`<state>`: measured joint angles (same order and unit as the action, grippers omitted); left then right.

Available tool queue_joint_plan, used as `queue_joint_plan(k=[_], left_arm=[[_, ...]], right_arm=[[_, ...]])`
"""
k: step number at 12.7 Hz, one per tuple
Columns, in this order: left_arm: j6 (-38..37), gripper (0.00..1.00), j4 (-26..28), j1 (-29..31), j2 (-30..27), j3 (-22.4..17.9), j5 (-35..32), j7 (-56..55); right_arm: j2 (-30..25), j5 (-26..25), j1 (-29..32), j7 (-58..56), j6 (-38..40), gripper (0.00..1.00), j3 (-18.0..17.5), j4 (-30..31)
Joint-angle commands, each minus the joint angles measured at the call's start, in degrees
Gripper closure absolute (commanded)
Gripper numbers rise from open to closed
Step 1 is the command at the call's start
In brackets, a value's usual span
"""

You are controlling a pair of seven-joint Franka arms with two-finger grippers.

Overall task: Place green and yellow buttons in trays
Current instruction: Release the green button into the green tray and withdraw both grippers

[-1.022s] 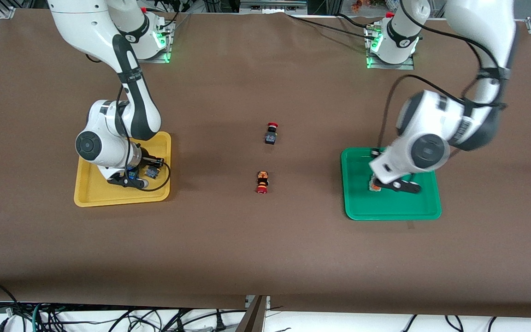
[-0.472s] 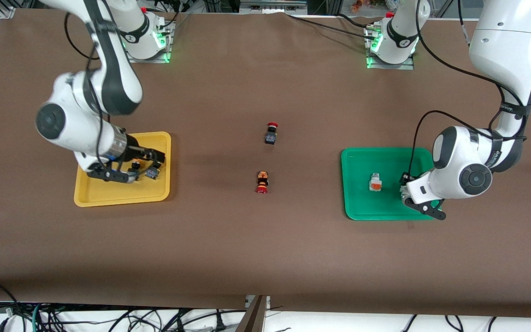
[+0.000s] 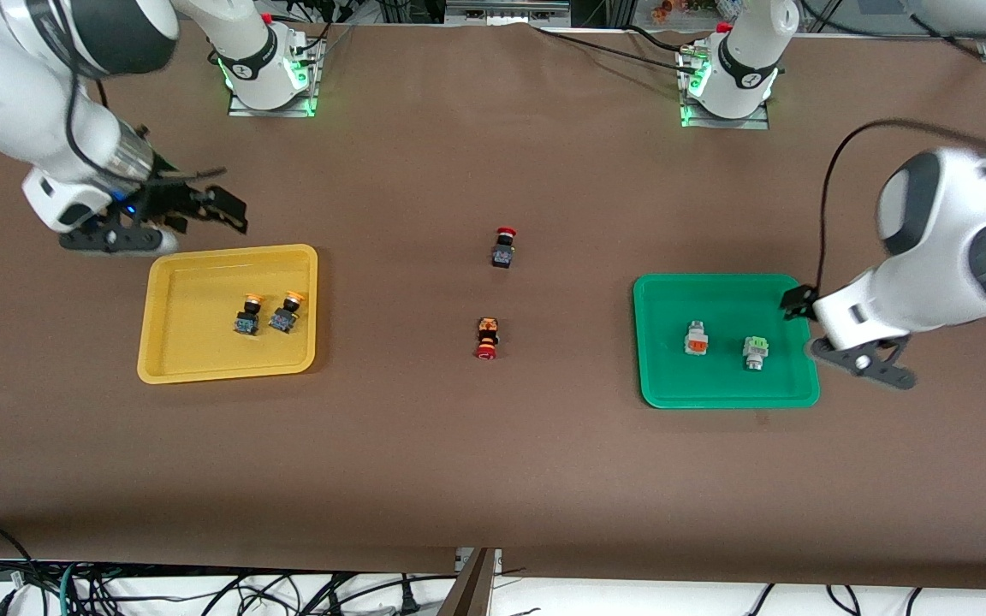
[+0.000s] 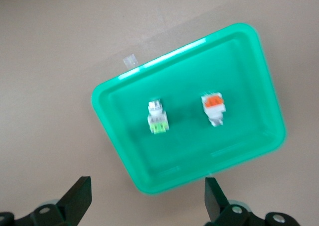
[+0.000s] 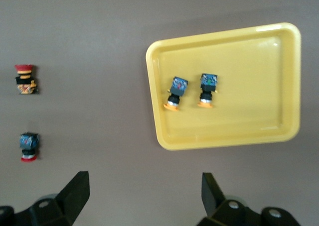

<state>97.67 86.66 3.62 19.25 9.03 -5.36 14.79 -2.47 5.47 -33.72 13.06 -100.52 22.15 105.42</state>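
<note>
The yellow tray (image 3: 193, 351) holds two orange-yellow capped buttons (image 3: 246, 315) (image 3: 285, 313), also seen in the right wrist view (image 5: 175, 92) (image 5: 207, 89). The green tray (image 3: 724, 381) holds an orange-faced whitish button (image 3: 696, 338) and a pale green one (image 3: 755, 352), also seen in the left wrist view (image 4: 214, 106) (image 4: 158, 120). My right gripper (image 3: 189, 222) is open and empty, up over the bare table just off the yellow tray. My left gripper (image 3: 837, 338) is open and empty, up over the green tray's edge toward the left arm's end.
Two red-capped black switches lie on the brown table between the trays, one (image 3: 503, 248) farther from the front camera than the other (image 3: 487, 337). Both show in the right wrist view (image 5: 25, 79) (image 5: 29, 146). A small pale tag (image 4: 129, 60) lies beside the green tray.
Both grippers have risen and drawn away from their trays. The left gripper let go of the pale green button in the green tray. Both yellow-capped buttons now lie uncovered in the yellow tray.
</note>
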Motion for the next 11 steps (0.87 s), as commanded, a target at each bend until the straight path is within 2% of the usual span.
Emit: queue_joint_plan(k=[1, 3, 4, 5, 6, 7, 8, 11], left_arm=[[-11.24, 0.00, -10.60, -0.11, 0.52, -0.41, 4.12, -1.95], [-15.74, 0.00, -13.79, 0.16, -0.18, -0.76, 4.22, -7.37], [-16.46, 0.00, -13.71, 0.16, -1.14, -1.11, 4.13, -12.98], [-13.94, 0.00, -11.63, 0.24, -4.28, -1.29, 4.66, -16.95], [-9.65, 0.00, -4.21, -1.06, -9.10, -3.29, 4.75, -18.73], [-4.65, 0.00, 6.05, -4.21, -17.24, -6.62, 4.49, -19.27], [0.01, 0.00, 13.63, -5.89, -22.45, -8.83, 4.49, -19.27], [-3.62, 0.00, 10.12, -5.03, -20.14, -9.55, 5.01, -17.70]], right_arm=[[2.72, -1.07, 13.27, 0.21, 8.47, 0.01, -10.49, -9.76], [3.00, -1.77, 23.04, 0.38, 8.85, 0.00, -19.82, -10.85], [2.91, -2.38, 25.18, 0.30, 8.85, 0.00, -22.04, -10.85], [2.91, -2.56, 25.20, 0.12, 8.93, 0.00, -22.06, -10.85], [2.91, -2.57, 25.20, -0.23, 8.85, 0.00, -22.06, -11.02], [2.91, -2.65, 25.20, -0.23, 8.76, 0.00, -22.06, -11.02], [2.91, -2.91, 25.11, -0.32, 8.59, 0.00, -22.06, -11.11], [2.91, -4.15, 25.02, -0.41, 8.93, 0.00, -22.41, -11.20]])
